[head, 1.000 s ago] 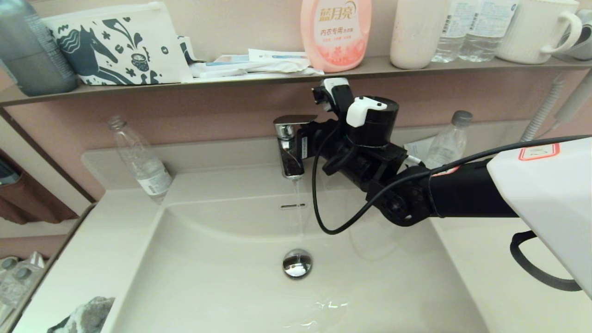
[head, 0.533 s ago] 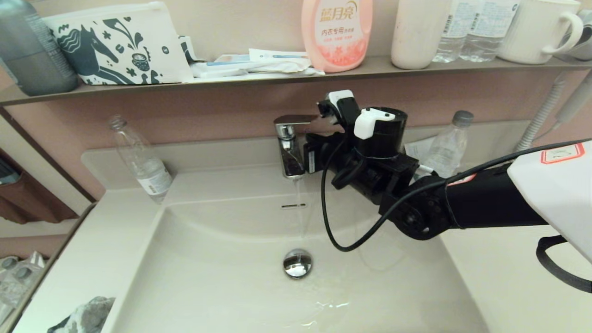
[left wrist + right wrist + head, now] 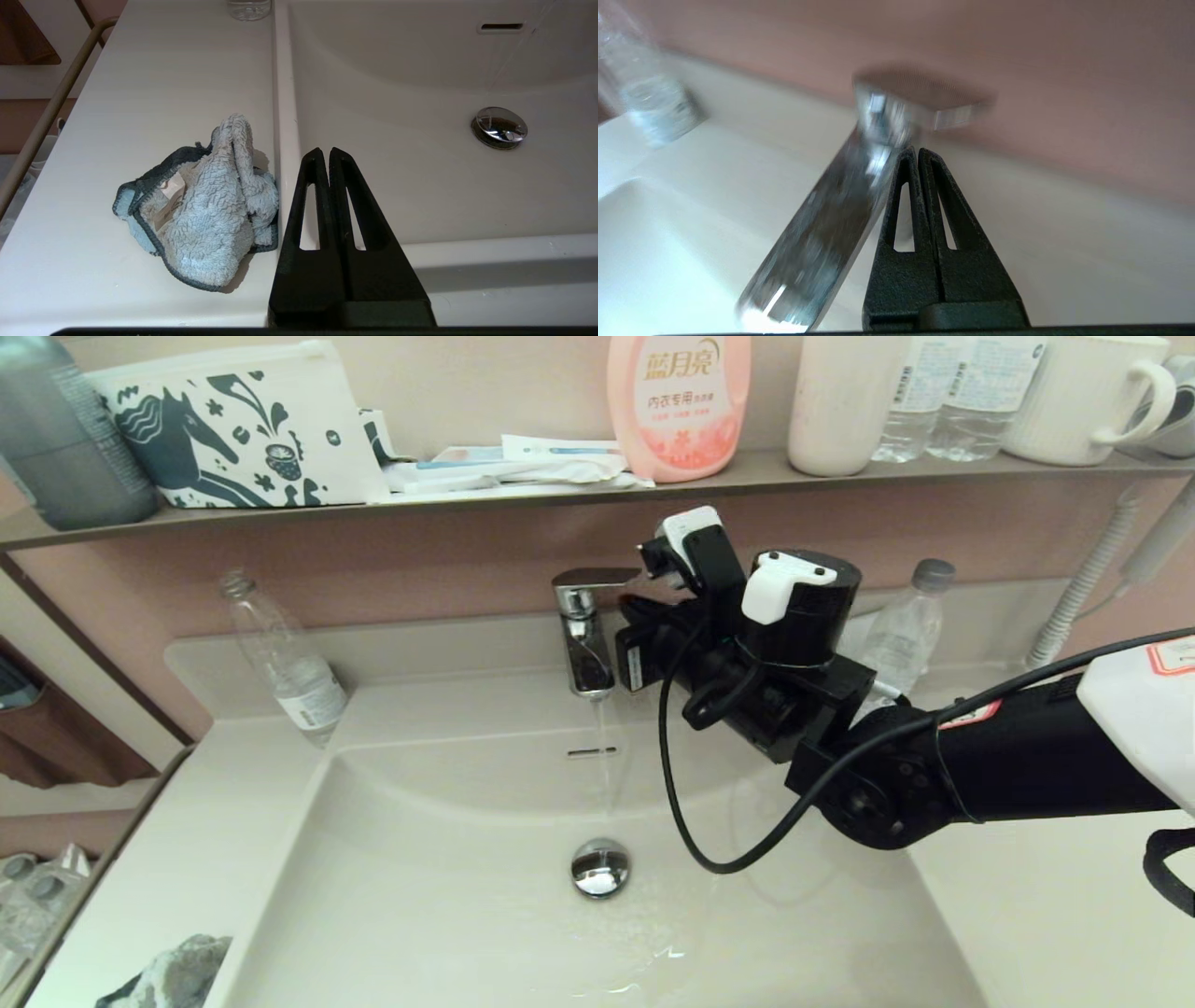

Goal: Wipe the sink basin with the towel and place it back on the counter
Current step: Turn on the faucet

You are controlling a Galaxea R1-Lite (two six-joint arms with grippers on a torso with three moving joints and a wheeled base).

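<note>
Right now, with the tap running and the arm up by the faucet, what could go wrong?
1. The right gripper sits shut beside the faucet; a small slip could knock the lever and change the flow.
2. Water is running into the sink basin, so a wipe now may just spread it.
3. The towel lies bunched at the counter edge by the shut left gripper; a nudge could tip it in.

pink wall [image 3: 420, 560], thin cluttered shelf [image 3: 840, 471]
</note>
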